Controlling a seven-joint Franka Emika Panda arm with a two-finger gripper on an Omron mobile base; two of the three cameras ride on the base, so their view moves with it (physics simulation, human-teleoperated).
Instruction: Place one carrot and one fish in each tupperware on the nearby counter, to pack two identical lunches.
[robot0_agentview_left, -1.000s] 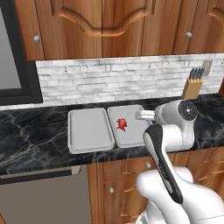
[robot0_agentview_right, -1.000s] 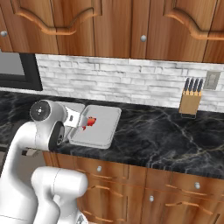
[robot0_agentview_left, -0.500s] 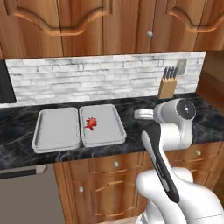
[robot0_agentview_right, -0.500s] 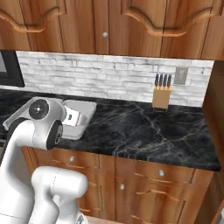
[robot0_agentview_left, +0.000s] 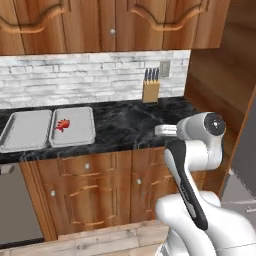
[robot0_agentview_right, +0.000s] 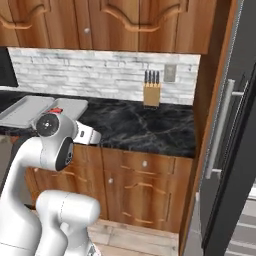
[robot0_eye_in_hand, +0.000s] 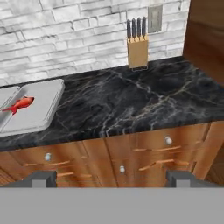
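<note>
Your gripper stands released, its two dark finger tips spread wide apart with nothing between them, held out in front of the brown wooden cabinet doors below the counter.

The counter is glossy black marble with thin pale veins. Take the wooden knife block against the white brick backsplash as your landmark: a tan upright block with dark handles standing out of its top.

Well to the left of the knife block lie two shallow light-grey tupperware trays, rectangular with rounded corners and raised rims, set side by side and just touching. The tray nearer the knife block holds one small bright red fish with spiky fins, lying flat toward its left half. The farther tray shows a bare grey floor as far as you can see it.

The marble between the knife block and the trays is bare and reflective.
</note>
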